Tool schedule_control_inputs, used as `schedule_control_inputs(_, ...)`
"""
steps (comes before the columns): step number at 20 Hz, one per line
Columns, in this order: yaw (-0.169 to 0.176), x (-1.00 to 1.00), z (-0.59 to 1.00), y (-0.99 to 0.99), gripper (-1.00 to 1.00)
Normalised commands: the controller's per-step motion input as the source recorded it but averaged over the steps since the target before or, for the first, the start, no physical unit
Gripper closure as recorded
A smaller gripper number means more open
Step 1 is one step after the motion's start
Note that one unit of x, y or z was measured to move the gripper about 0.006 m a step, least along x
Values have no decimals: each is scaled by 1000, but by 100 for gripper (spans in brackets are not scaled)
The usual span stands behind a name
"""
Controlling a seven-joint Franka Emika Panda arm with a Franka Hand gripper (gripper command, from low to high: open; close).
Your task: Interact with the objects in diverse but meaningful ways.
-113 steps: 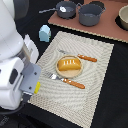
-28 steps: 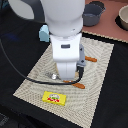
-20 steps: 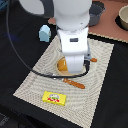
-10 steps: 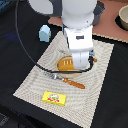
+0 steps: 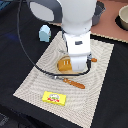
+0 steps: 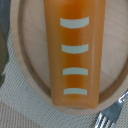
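An orange rectangular block [image 6: 74, 50] with white stripes lies on a round wooden plate [image 6: 30, 60]; both also show in the exterior view, the block [image 5: 63, 64] at the middle of the striped placemat [image 5: 35, 80]. My gripper [image 5: 76, 60] hangs right over the plate; its fingers are hidden by the white arm but one shows at the left edge of the wrist view. A flat yellow packet with a red mark [image 5: 55, 98] lies near the mat's front edge. A light-blue and white carton [image 5: 44, 33] stands off the mat at the back left. The white shaker is out of view.
An orange-handled fork [image 5: 75, 82] lies in front of the plate. The knife's handle [image 5: 92, 60] pokes out at the arm's right and the fork's tines [image 6: 106, 120] show in the wrist view. Grey pots [image 5: 100, 11] and a bowl [image 5: 122, 17] stand at the back right.
The arm came from the left to over the mat, then shifted back over the plate. The yellow packet, held in the gripper in the earliest frame, now lies on the mat's front.
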Motion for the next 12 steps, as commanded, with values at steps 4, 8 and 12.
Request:
schedule_control_inputs(4,0,-192,-264,239,-100)
schedule_control_inputs(8,0,-94,-211,270,-100)
schedule_control_inputs(12,0,-39,-164,296,-100)
